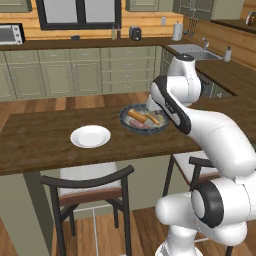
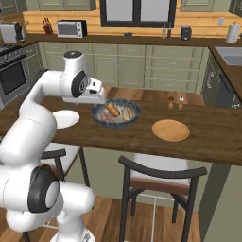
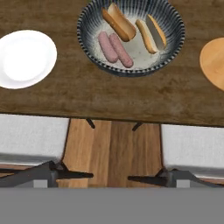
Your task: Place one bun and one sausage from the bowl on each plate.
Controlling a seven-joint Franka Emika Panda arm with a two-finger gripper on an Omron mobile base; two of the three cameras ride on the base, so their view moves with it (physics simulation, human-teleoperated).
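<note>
Gripper (image 3: 110,176) spread wide, holding nothing, short of the bowl (image 3: 173,52). In the bowl: two buns (image 3: 119,22), two sausages (image 3: 114,49). Beside the bowl, white plate (image 3: 26,57) one side, orange plate (image 3: 214,57) the other.

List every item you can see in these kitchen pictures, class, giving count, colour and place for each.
bowl: one, dark grey-blue, pale inside, on the table between the plates.
buns: two, golden-orange, in the bowl.
sausages: two, pinkish-brown, side by side in the bowl.
white plate: one, bare, on the table.
orange-tan plate: one, bare, on the table.
table: one, dark wood.
chairs: two, dark frames, pale seats, tucked at the table's near edge.
shakers: two, small, far side of the table.
end effector: one, dark fingertips, open, holding nothing.
</note>
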